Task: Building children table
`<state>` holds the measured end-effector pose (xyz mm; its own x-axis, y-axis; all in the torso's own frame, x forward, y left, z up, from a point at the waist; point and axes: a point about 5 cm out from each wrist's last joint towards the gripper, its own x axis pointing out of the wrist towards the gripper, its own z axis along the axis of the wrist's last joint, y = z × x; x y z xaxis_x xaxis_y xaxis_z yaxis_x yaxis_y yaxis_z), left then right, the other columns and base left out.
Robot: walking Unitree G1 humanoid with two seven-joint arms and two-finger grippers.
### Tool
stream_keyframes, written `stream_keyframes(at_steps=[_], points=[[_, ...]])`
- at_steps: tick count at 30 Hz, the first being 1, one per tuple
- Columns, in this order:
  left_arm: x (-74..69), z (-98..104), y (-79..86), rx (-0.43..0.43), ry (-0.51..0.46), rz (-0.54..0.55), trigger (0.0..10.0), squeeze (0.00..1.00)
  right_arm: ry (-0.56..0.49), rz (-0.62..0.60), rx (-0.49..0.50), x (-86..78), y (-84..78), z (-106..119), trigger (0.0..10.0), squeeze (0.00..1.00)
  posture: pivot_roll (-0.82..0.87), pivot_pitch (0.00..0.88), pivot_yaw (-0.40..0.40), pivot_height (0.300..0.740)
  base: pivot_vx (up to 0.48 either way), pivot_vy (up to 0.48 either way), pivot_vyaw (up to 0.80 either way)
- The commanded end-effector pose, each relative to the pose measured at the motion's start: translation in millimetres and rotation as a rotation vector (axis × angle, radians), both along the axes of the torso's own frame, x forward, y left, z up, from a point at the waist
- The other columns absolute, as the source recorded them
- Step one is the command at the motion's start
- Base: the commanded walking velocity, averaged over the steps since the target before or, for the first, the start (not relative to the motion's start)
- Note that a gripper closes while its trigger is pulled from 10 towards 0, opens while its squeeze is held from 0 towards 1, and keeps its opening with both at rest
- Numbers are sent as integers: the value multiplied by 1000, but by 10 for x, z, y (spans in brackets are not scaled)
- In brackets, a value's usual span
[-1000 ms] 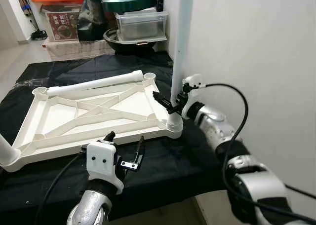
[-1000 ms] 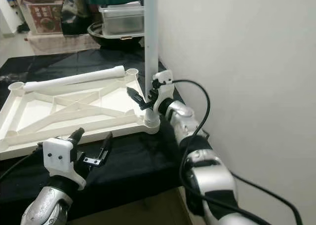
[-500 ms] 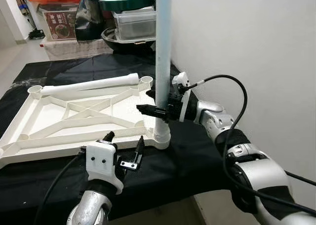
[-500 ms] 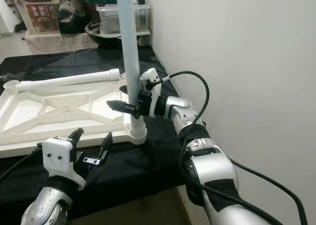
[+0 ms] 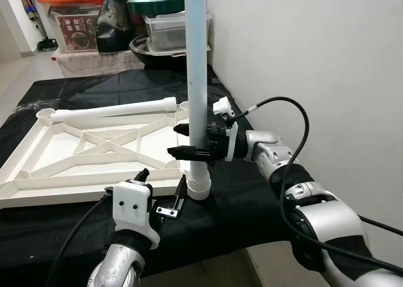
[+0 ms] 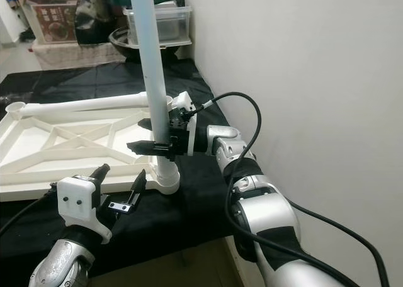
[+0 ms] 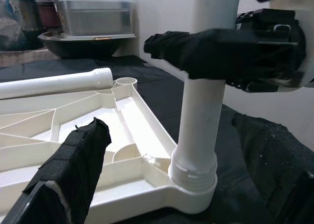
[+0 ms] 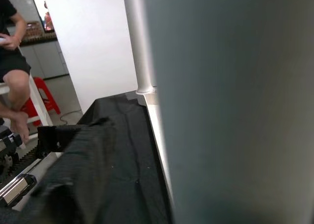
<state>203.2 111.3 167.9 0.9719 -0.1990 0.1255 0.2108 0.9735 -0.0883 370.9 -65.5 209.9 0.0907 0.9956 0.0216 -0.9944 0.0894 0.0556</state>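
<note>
I am seeing my right pincer (image 5: 189, 150) open around the upright leg (image 5: 196, 79), which has straightened in the tabletop (image 5: 75, 151) corner socket; my left pincer (image 5: 162, 189) is hovering wide nearby.

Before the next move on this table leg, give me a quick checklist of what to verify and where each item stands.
1. Right hand closed around the upright leg: not yet, its fingers are open around it.
2. Leg base sitting in the corner socket of the tabletop frame: ok, though threads show above the socket rim.
3. Leg fully seated or tight: cannot tell.
4. Leg standing vertical: ok, roughly upright.
5. Left hand open, near the socket, not touching the leg: ok.
6. Spare leg lying across the frame, apart from the working corner: ok.
</note>
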Motion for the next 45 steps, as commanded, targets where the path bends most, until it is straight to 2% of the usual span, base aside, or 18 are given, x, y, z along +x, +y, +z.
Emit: stream_keyframes(at_steps=[1, 15, 18, 19, 20, 21, 23, 24, 25, 26, 27, 29, 32, 38, 39, 43, 44, 45], points=[[2, -15, -3, 0, 5, 7, 10000, 0, -18, 32, -14, -22, 127, 8, 0, 0, 9, 17, -19, 740, 0, 0, 0], [19, -16, -4, 7, 4, -3, 10000, 0, -34, -101, 34, 26, 201, 16, 0, 0, -2, 15, -6, 740, 0, 0, 0], [27, -19, 0, 11, 2, -4, 10000, 0, -4, -536, 20, 185, 151, -118, 0, 0, -7, 13, 0, 740, 0, 0, 0], [27, -19, 0, 11, 2, -4, 10000, 0, -4, -536, 20, 185, 151, -118, 0, 0, -7, 13, 0, 740, 0, 0, 0], [31, -20, 5, 12, 1, -3, 10000, 0, -8, -702, -4, 235, 100, -164, 0, 0, -9, 9, 5, 740, 0, 0, 0], [31, -20, 5, 12, 1, -3, 10000, 0, -8, -702, -4, 235, 100, -164, 0, 0, -9, 9, 5, 740, 0, 0, 0], [37, -22, 13, 14, 1, 0, 10000, 0, 2, -904, -25, 284, 20, -217, 0, 0, -9, 9, 5, 740, 0, 0, 0], [37, -22, 13, 14, 1, 0, 10000, 0, 2, -904, -25, 284, 20, -217, 0, 0, -9, 9, 5, 740, 0, 0, 0], [39, -25, 15, 14, 1, 2, 10000, 0, 29, -1148, -39, 322, -118, -275, 0, 0, -15, 10, 3, 740, 0, 0, 0], [41, -26, 14, 13, 0, 2, 10000, 0, 75, -1321, -43, 326, -215, -334, 0, 0, -15, 10, 3, 740, 0, 0, 0], [41, -26, 14, 13, 0, 2, 10000, 0, 75, -1321, -43, 326, -215, -334, 0, 0, -15, 10, 3, 740, 0, 0, 0], [49, -27, 3, 11, -2, 2, 10000, 0, 158, -1582, -39, 274, -315, -437, 0, 0, -22, 0, 5, 740, 0, 0, 0], [60, -24, -9, 9, -5, 1, 10000, 0, 247, -1655, -32, 191, -175, -526, 0, 0, -16, 0, 1, 740, 0, 0, 0], [60, -32, -12, 10, -6, -2, 10000, 0, 262, -1700, -24, 138, -50, -546, 0, 0, -8, 0, 8, 740, 0, 0, 0], [63, -35, -14, 11, -5, -6, 10000, 0, 248, -1669, -16, 142, -12, -529, 10000, 0, 10, 0, 3, 740, 0, 0, 0], [68, -33, -15, 13, -6, -8, 10000, 0, 191, -1634, 1, 156, 0, -478, 10000, 0, 10, 0, 3, 740, 0, 0, 0], [70, -32, -14, 13, -7, -9, 10000, 0, 161, -1607, 21, 160, -9, -443, 10000, 1000, 10, 0, 3, 740, 0, 0, 0], [73, -35, -15, 13, -7, -9, 10000, 0, 147, -1583, 38, 171, -39, -423, 10000, 1000, 3, 0, 4, 740, 0, 0, 0]])
